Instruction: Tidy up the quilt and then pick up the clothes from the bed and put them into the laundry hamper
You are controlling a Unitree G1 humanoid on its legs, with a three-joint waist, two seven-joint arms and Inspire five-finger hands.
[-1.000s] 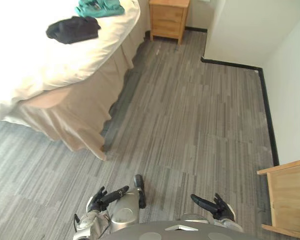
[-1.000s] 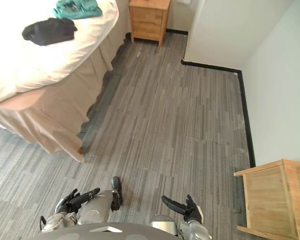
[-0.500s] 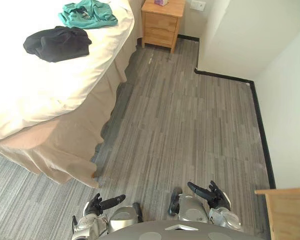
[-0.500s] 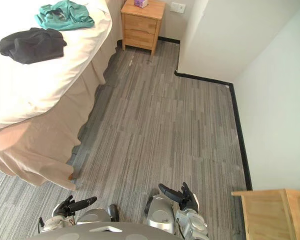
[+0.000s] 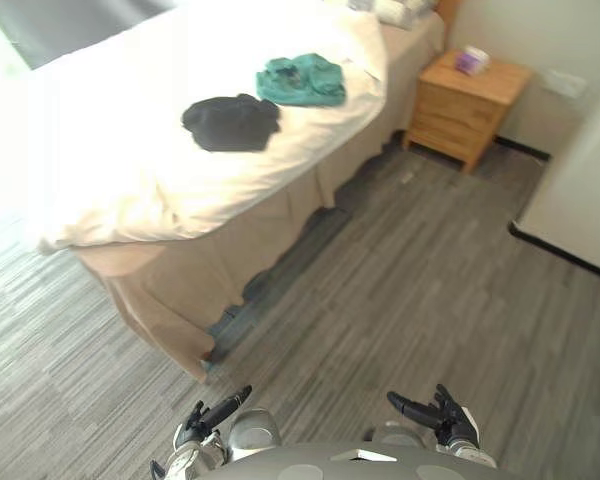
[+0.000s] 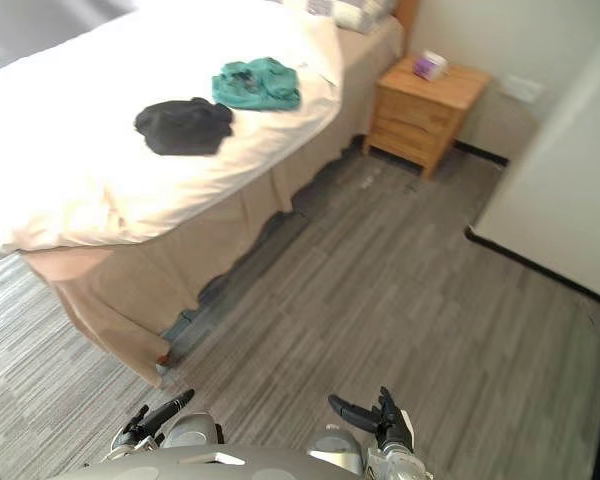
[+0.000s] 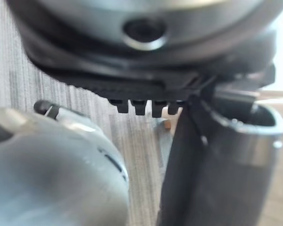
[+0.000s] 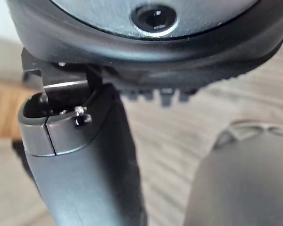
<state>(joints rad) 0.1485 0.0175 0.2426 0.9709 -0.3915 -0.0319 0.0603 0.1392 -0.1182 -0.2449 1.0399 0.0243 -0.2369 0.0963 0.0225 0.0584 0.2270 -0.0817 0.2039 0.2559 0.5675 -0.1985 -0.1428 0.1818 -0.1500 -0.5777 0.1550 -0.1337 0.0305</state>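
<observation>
A white quilt [image 5: 110, 160] covers the bed at the upper left. On it lie a crumpled black garment [image 5: 230, 122] and, farther toward the pillows, a teal garment [image 5: 300, 80]. My left hand [image 5: 208, 418] and right hand [image 5: 442, 418] hang low at the bottom of the eye views, over the grey floor and well away from the bed. Both are open with straight fingers and hold nothing. The left wrist view shows the left hand [image 7: 217, 165] above the floor. In the right wrist view the right hand [image 8: 85, 174] is likewise bare.
A beige bed skirt [image 5: 180, 290] hangs to the floor at the bed's near corner. A wooden nightstand [image 5: 465, 100] with a small purple box [image 5: 470, 62] stands beside the bed head. A pale wall [image 5: 590, 200] with dark skirting rises at the right. Grey striped floor [image 5: 410, 290] lies between.
The whole picture has shifted: the camera has turned toward the bed, so the bed sits more centrally and the nightstand farther right. The wooden furniture at the lower right has left the view. Both hands stay low and open.
</observation>
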